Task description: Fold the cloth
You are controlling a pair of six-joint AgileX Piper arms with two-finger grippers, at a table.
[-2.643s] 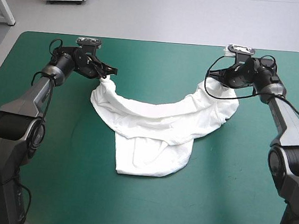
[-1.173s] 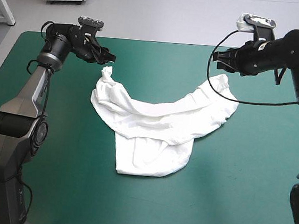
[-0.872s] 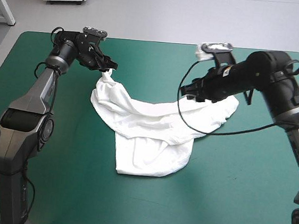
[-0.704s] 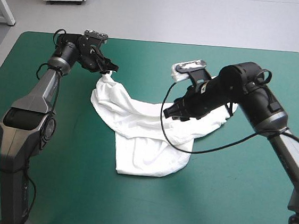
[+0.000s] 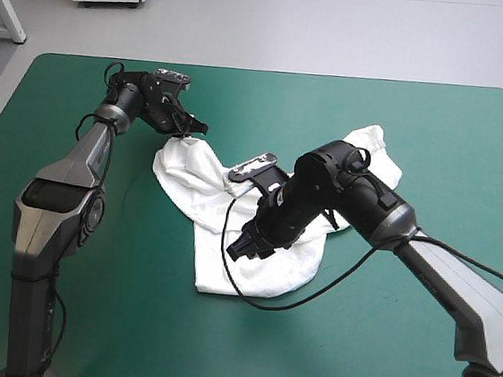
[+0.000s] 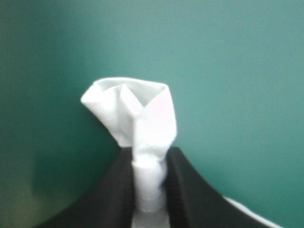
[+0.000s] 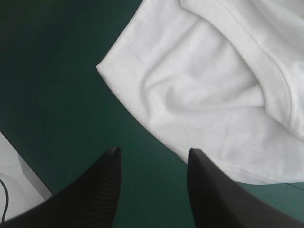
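Note:
The white T-shirt lies crumpled in a curved band across the table's middle, with a flat part nearer the front. My left gripper is at the shirt's far left corner and closing on a tuft that stands up beyond the fingers. My right gripper hovers open over the shirt's front part. Its fingers stand apart above the teal-green cover, just off the shirt's hem and a corner. Nothing lies between them.
The teal-green cover surrounds the shirt on all sides. The right arm reaches across the shirt's right half and hides part of it. A strip of the table's edge shows beside the right gripper.
The right gripper let go of the shirt's right end earlier. The left one opened and is closing again on the left corner tuft. The right arm swept from the far right across the shirt to its front part.

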